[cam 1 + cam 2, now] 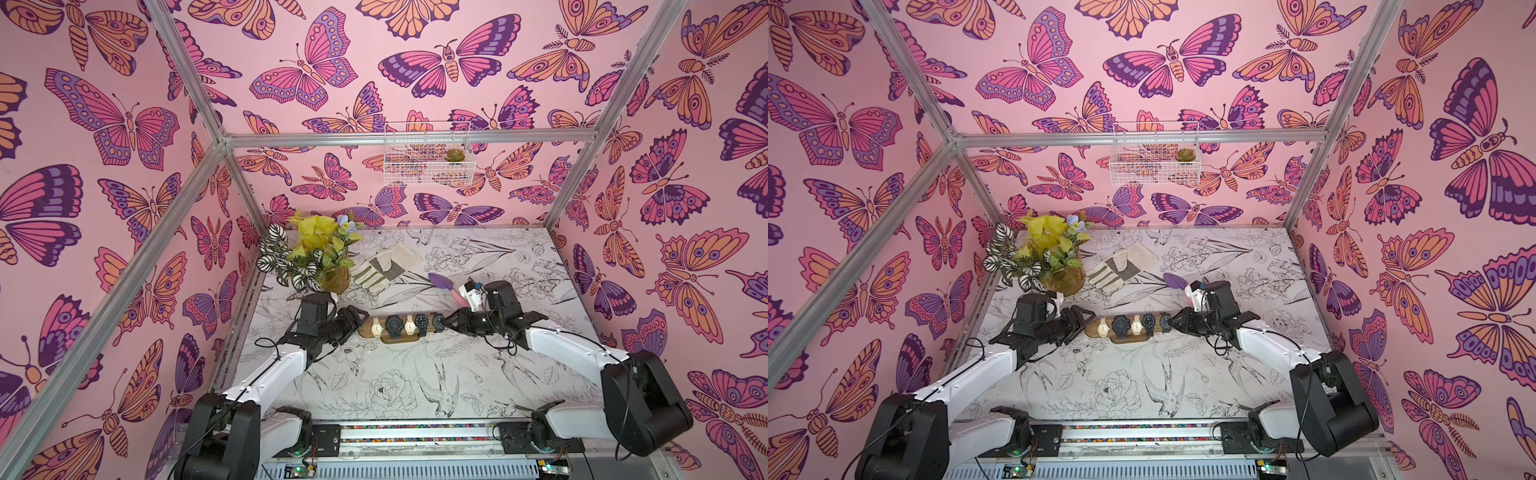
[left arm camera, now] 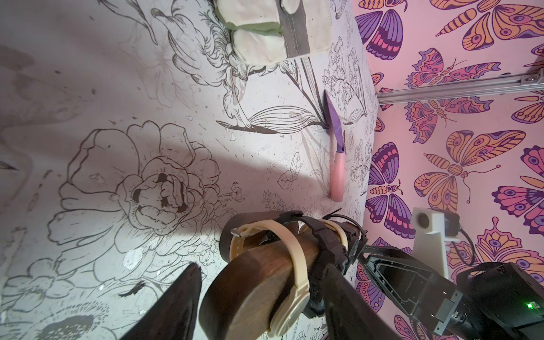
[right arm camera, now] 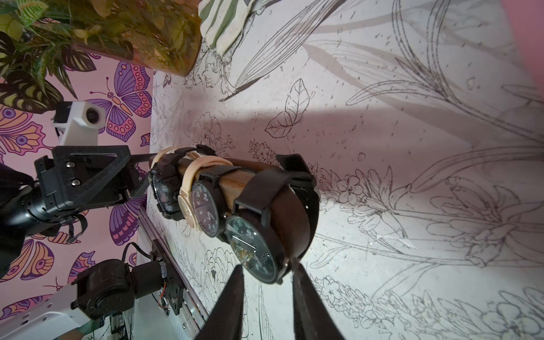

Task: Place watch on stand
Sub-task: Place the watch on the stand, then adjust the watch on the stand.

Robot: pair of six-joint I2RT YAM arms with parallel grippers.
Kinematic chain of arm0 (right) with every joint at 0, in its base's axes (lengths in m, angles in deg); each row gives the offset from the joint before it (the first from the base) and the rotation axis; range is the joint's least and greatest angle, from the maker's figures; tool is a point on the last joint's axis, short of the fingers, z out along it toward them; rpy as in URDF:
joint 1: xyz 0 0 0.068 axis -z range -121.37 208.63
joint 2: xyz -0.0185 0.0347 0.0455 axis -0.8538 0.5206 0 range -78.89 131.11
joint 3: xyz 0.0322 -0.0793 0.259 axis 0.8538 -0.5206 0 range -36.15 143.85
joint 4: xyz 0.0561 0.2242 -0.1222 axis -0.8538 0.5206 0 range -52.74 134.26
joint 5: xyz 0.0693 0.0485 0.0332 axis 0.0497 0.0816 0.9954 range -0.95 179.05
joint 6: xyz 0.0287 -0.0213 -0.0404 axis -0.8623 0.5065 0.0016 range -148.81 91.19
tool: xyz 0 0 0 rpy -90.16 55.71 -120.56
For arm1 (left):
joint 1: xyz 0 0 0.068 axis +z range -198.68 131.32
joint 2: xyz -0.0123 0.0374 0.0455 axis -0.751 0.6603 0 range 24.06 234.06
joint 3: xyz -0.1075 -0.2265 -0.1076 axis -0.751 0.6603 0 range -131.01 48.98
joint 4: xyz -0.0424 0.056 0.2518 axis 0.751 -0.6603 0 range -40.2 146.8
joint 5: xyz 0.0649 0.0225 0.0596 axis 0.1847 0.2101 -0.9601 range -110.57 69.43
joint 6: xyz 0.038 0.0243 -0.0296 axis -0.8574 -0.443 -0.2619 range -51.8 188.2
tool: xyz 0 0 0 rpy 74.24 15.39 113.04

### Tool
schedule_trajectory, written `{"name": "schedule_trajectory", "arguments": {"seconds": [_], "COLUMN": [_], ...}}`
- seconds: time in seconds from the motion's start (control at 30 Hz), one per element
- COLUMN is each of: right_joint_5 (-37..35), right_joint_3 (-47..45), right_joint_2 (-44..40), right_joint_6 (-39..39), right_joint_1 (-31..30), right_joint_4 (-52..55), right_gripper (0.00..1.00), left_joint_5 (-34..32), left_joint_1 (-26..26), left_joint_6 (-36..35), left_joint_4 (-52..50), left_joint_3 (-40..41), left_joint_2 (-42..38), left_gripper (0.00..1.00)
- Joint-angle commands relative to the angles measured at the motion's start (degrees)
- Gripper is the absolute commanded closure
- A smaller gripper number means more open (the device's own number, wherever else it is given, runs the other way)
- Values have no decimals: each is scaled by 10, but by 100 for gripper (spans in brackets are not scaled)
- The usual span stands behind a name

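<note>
Pink butterfly wallpaper on every wall, and in both top views the flower-printed worktop (image 1: 374, 382) carries the stand (image 1: 401, 338) at its middle, bar running 9 to 3 o'clock. Five watches ride the bar, and the dark-faced watch (image 1: 438, 322) is the one at the 3 o'clock end, strapped round it. At the 9 o'clock end sits the left hand (image 1: 360, 326), and the right hand (image 1: 448, 322) is right up at the watch. From the stand, a vase of flowers (image 1: 316, 253) stands at 10 o'clock, a gardening glove (image 1: 384, 266) lies at 12 and a purple-bladed trowel (image 1: 439, 280) at 1. On the back wall hangs a wire basket (image 1: 428, 176) with a small succulent (image 1: 455, 154) in it.

Over to the left wrist: fingers (image 2: 182, 300) spread wide, one either side of the stand's rounded end, with a cream watch (image 2: 297, 259) looped round the bar between them. Pressing the wood or just flanking it? Cannot tell.

Right wrist now: the watch fills the near end of the bar, face outward, strap wrapped over the wood. Fingertips (image 3: 239, 273) stand a little apart, bracketing the lower rim of its case. Pinching it or merely close, I cannot tell from here.
</note>
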Motion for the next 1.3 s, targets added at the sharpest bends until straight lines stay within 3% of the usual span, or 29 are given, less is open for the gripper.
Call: {"name": "schedule_trajectory", "arguments": {"seconds": [0.0,0.4,1.03,1.27], "right_joint_5": [6,-4,-52,-74], "right_joint_3": [24,29,83,142], "right_joint_2": [14,36,-37,-2], "right_joint_6": [1,4,51,57], "right_joint_1": [-12,-38,-41,-99], "right_joint_4": [-13,-10,103,95], "right_gripper": [71,73,74,87], "left_joint_5": [-4,-3,-2,-5], "left_joint_1": [-4,-4,-4,-4], "left_joint_6": [-2,-5,-7,-12], "left_joint_4": [11,11,11,1], "left_joint_3": [7,4,9,2], "left_joint_2": [-1,3,-7,-10], "left_gripper": [33,33,34,35]}}
